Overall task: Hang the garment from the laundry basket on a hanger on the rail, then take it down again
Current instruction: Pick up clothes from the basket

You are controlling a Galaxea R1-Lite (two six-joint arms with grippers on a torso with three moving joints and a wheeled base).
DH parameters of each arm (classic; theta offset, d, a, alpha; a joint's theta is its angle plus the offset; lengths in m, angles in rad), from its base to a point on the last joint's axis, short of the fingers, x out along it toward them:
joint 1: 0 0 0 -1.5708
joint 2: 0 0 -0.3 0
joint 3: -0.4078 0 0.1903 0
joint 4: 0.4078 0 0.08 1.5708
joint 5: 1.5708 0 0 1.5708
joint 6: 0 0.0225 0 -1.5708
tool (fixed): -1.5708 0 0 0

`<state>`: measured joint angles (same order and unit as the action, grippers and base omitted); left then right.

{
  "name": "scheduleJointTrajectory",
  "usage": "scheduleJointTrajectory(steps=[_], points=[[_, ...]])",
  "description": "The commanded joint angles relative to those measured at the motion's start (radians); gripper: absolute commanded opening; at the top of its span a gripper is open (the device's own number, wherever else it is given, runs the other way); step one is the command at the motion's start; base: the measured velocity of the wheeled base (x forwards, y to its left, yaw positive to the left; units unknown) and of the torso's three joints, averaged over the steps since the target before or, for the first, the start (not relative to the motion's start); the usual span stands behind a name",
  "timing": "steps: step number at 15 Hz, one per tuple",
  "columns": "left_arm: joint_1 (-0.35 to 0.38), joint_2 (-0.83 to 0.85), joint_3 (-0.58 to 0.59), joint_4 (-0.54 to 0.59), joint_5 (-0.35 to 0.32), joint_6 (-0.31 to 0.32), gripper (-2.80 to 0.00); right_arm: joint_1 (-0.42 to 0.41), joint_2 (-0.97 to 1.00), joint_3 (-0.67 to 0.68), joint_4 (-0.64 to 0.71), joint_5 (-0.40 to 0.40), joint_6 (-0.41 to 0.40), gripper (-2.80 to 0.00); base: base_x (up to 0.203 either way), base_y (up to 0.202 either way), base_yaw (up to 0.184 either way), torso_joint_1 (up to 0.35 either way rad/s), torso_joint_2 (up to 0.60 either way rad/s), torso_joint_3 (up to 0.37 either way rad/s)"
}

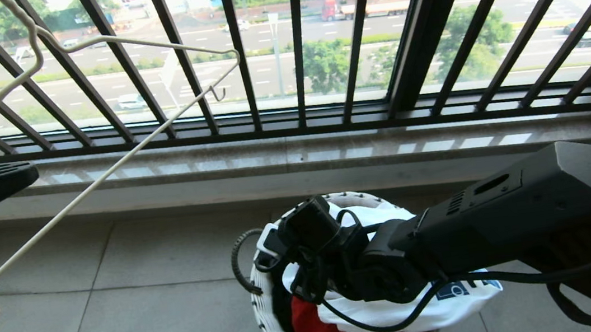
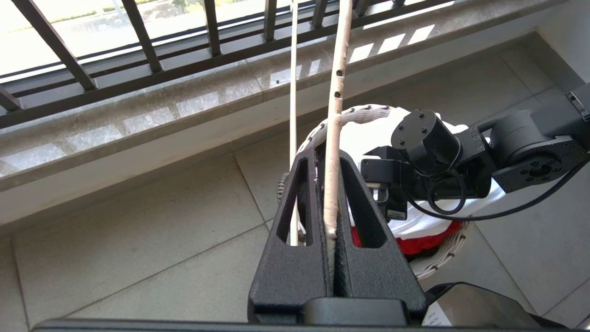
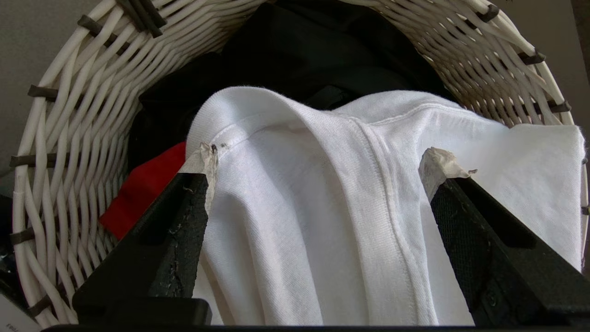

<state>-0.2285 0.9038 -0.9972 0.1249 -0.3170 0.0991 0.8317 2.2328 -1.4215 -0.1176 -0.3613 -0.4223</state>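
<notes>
The white garment lies on top of the laundry basket, its blue print showing at one edge. My right gripper is down inside the basket, open wide. A fold and seam of the garment lie between its taped fingertips. My left gripper is shut on the taped neck of the cream-white hanger. It holds the hanger up at the left in front of the window, tilted. The rail is out of view.
A red cloth and a black shirt lie under the garment in the basket. Black window railing and a stone sill run behind. Grey floor tiles spread left of the basket.
</notes>
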Motion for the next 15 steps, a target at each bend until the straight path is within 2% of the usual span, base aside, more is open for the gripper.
scheduleJointTrajectory(steps=[1, 6, 8, 15], points=[[0.0, -0.002, 0.0, 0.001, -0.002, 0.001, -2.8, -0.025, 0.011, -0.043, 0.001, -0.002, -0.004, 0.0, 0.0, 0.0, 0.0, 0.0, 0.0, 0.0], [0.0, -0.003, 0.001, 0.001, -0.002, 0.001, -2.8, -0.066, 0.057, -0.071, -0.002, -0.017, -0.008, 0.0, 0.0, 0.0, 0.0, 0.0, 0.0, 0.0], [0.0, -0.003, 0.0, 0.001, -0.002, 0.001, -2.8, -0.089, 0.091, -0.08, -0.057, -0.023, -0.008, 0.0, 0.0, 0.0, 0.0, 0.0, 0.0, 0.0], [0.0, -0.006, 0.0, 0.001, -0.002, 0.002, -2.8, -0.112, 0.07, -0.068, -0.088, -0.073, -0.037, 0.0, 0.0, 0.0, 0.0, 0.0, 0.0, 0.0]])
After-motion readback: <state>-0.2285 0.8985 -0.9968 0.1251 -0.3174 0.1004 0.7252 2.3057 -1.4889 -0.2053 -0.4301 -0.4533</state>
